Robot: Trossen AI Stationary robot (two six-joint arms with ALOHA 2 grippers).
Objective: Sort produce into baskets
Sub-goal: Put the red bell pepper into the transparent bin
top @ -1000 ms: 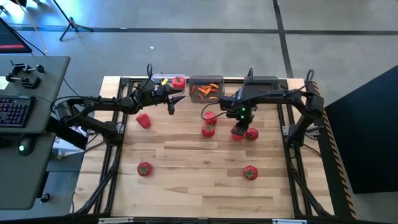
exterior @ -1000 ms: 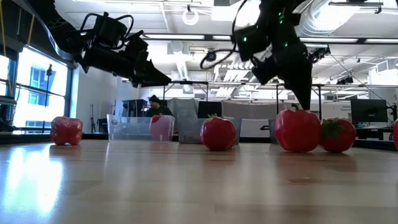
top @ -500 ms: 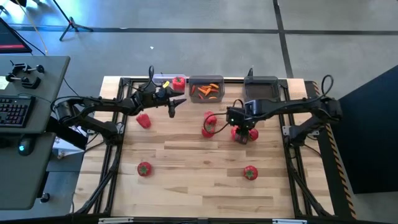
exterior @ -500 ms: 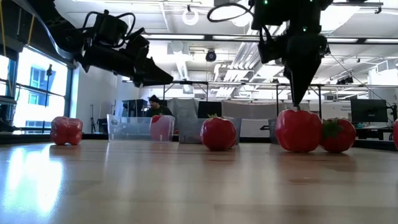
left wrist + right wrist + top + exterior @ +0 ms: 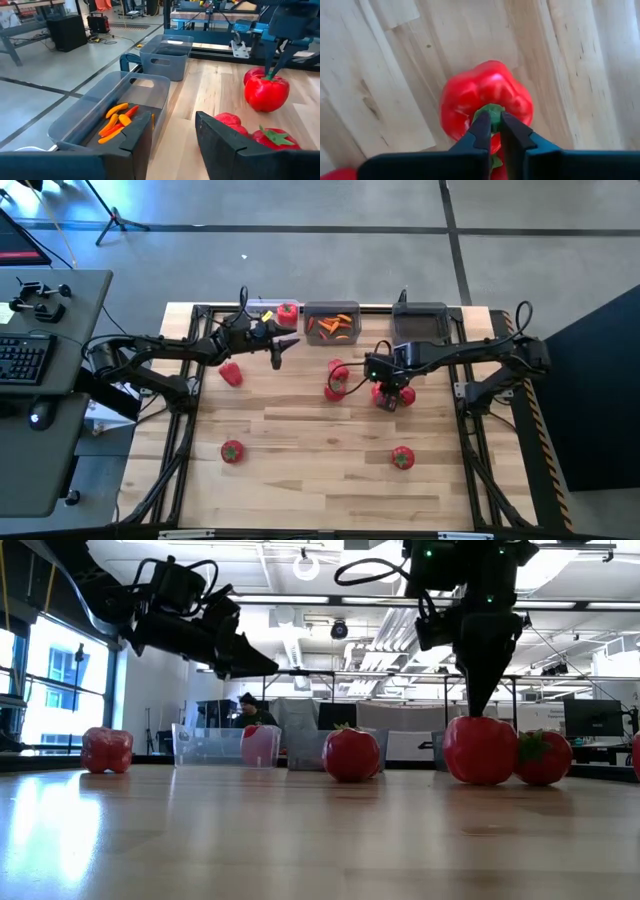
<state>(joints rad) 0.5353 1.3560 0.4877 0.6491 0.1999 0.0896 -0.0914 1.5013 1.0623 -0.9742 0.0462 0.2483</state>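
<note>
Fingers of the right gripper pinch the green stem of a glossy, lumpy red bell pepper at table centre, three o'clock side; likely light, slippery. Left gripper hovers open.

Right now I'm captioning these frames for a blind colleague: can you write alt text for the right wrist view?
Seen from directly above, the right pincer has its two dark fingers closed on the green stem of a lumpy red bell pepper. The pepper sits upright on the pale wooden table.
</note>
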